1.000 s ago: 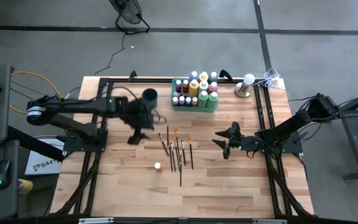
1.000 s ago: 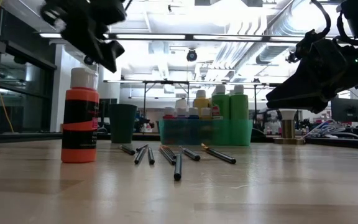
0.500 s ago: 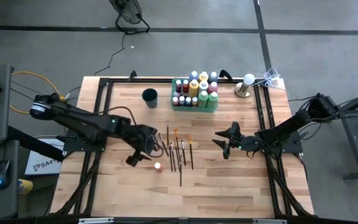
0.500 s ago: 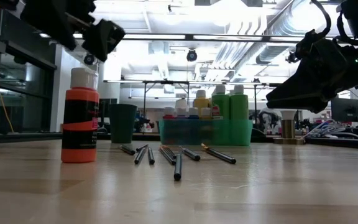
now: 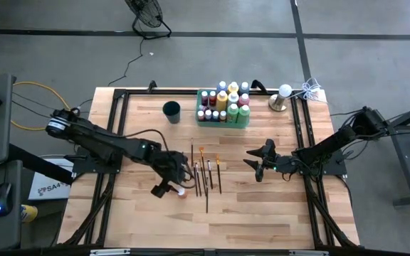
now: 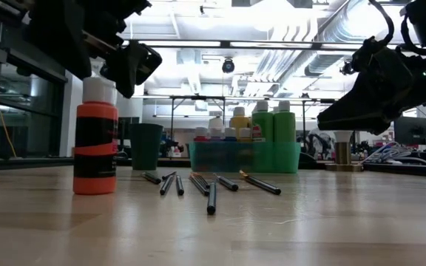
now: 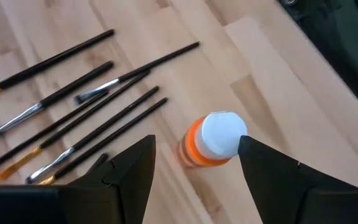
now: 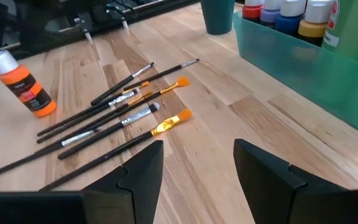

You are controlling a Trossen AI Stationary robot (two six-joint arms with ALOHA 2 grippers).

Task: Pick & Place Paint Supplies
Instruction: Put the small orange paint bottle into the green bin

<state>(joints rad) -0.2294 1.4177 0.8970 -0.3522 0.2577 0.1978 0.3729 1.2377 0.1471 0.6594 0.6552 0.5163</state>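
Left gripper [image 7: 194, 165] now over orange paint bottle [image 7: 211, 140], fingers wide astride cap; pick imminent. Right gripper [image 8: 197, 163] idle, open.

Bright, even overhead light; ceiling glare washes the low view, near tabletop soft, shadows faint.

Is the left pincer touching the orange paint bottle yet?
Apart. In the left wrist view, bare table shows between the orange paint bottle and the left-hand finger of the open left pincer; the bottle stands between the fingers, ungrasped.
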